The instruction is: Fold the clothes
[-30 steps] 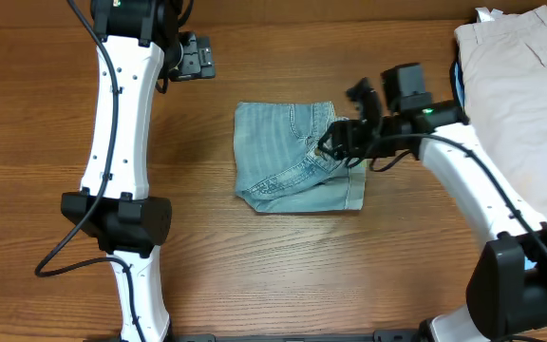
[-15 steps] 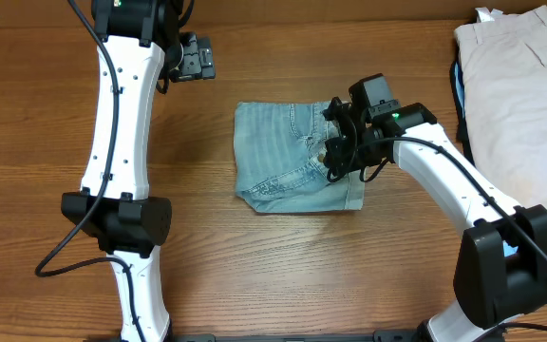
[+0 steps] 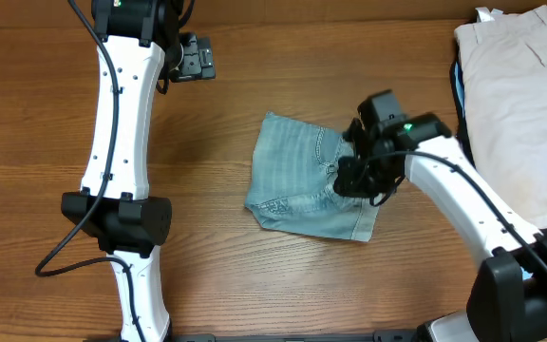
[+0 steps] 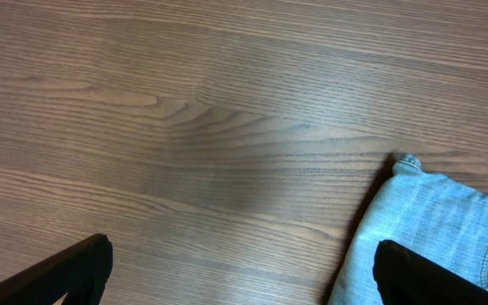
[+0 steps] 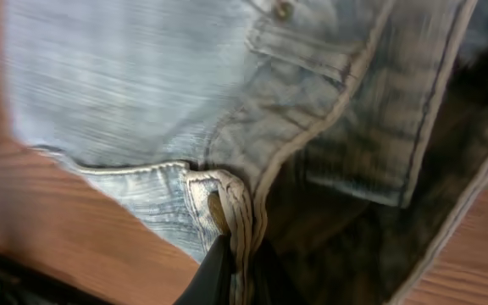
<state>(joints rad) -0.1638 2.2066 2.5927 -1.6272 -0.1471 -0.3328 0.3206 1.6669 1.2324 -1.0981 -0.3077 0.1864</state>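
1 jeans (image 3: 307, 180), right tool (image 5: 237, 263) pinching it (left tool (image 4: 242, 275) spread).

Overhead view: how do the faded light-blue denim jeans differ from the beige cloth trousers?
The faded light-blue denim jeans lie in the middle, askew; the beige cloth trousers lie at the right edge, partly out of frame. The right gripper pinches the jeans; no gripper touches the trousers. The jeans look smaller than the trousers. Only the trousers lie flat.

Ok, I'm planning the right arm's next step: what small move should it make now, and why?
Probably drag rightward: the jeans lie folded compact, the right gripper seems pinched on their seam, and beige trousers lie set aside at right.
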